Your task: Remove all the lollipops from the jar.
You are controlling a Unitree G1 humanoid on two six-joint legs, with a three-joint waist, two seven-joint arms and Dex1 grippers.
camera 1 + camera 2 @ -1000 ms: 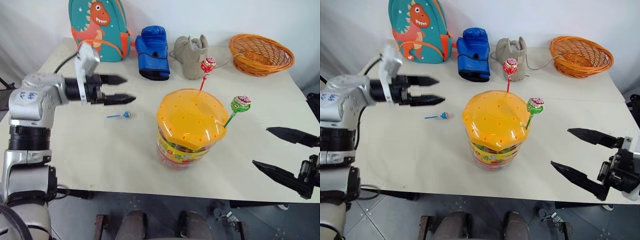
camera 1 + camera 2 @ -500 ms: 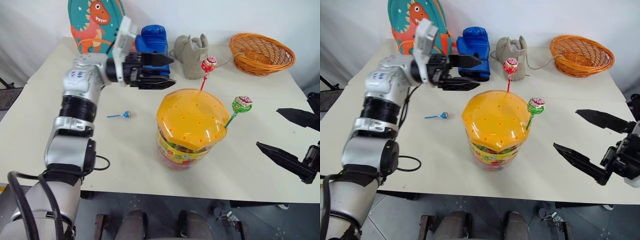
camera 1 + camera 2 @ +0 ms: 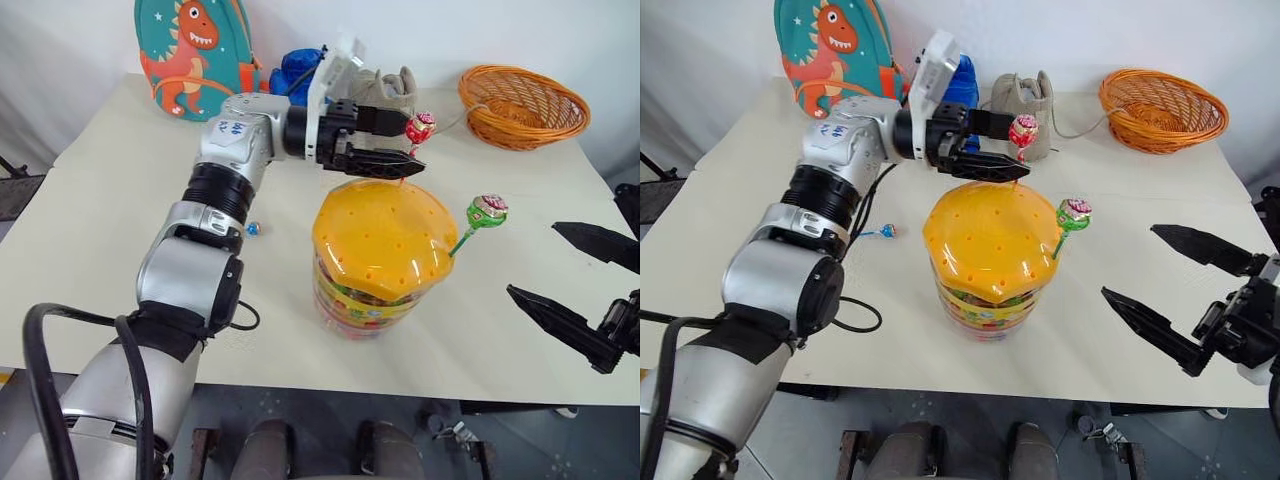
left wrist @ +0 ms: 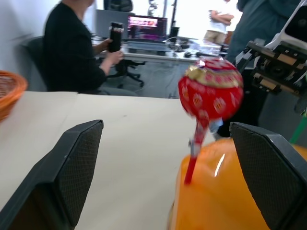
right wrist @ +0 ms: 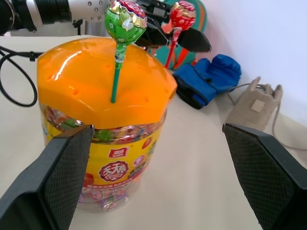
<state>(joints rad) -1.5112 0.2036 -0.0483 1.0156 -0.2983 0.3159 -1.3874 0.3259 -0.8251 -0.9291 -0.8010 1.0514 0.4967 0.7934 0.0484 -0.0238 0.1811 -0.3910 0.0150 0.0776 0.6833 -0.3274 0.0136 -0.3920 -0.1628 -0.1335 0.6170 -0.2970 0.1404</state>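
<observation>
Lollipops upright in jar, sticks vertical.

The jar stood mid-table, two lollipops stuck upright in its lid. A third lollipop lay on the table to its left. Behind stood a backpack, boxing glove, boot and, rightmost, basket.
</observation>
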